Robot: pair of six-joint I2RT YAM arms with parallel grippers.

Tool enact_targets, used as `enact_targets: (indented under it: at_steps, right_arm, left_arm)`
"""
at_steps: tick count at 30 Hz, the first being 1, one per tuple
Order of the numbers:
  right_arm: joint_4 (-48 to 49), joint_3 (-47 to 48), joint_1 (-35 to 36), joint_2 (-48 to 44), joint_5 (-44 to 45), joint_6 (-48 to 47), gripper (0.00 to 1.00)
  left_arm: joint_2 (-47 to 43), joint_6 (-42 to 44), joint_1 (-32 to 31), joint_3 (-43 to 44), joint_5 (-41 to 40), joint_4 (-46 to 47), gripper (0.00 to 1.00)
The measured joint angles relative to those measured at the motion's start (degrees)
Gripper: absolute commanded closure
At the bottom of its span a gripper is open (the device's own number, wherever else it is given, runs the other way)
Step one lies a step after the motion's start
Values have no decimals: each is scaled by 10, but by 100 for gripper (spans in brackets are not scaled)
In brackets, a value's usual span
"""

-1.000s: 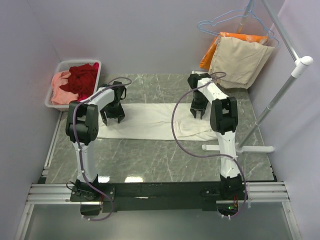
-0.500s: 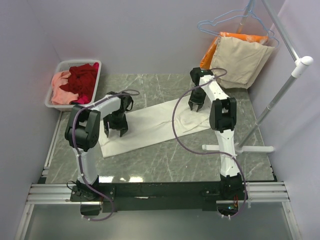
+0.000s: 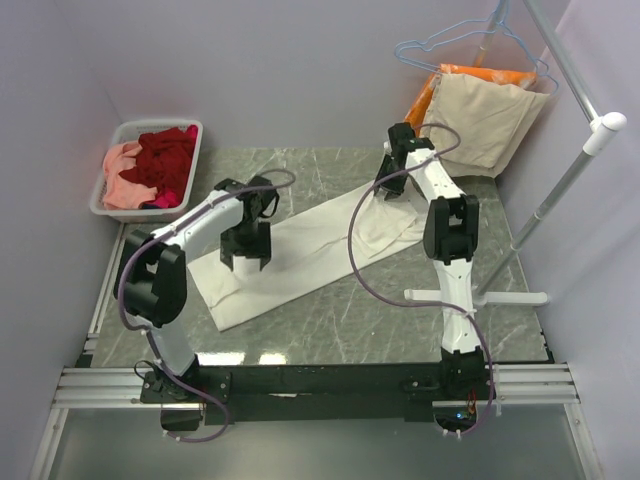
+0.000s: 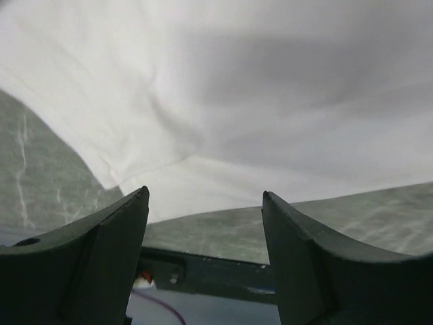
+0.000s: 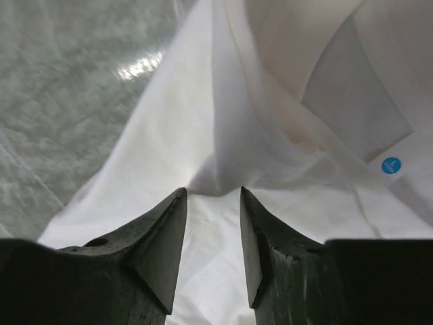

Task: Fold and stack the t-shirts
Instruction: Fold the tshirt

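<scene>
tee: wht cloth, matt | table: marble-look, glossy | basket: wht plastic

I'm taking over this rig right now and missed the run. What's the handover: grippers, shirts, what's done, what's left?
Left gripper: open, above the near-left end of the white t-shirt, holding nothing.
Right gripper: part open, over its far-right end.
The shirt is a long folded strip lying diagonally on the table.
The dark red t-shirt and salmon t-shirt lie crumpled in the basket.
Done: lengthwise folds. Left: finish it, fold the others, stack.
</scene>
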Motion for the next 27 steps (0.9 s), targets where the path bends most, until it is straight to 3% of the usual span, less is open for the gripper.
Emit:
enact_targets:
  at_steps: [7,13,18,27]
  right_arm:
    - [72,-84,-8,-119,21,0,56]
    - [86,-148,-8,-280,63,-2,56]
    - [80,-192,-9,-360,98,-8,55]
    - [45,-327,-14,-411,109,-2,56]
  left_arm:
    - [15,26,-7,163,-7,54,27]
    - [163,59,-17,314,9,128,28]
    - [279,102,-49,341,46,192,27]
    - [347,174,-96,402,102,300,27]
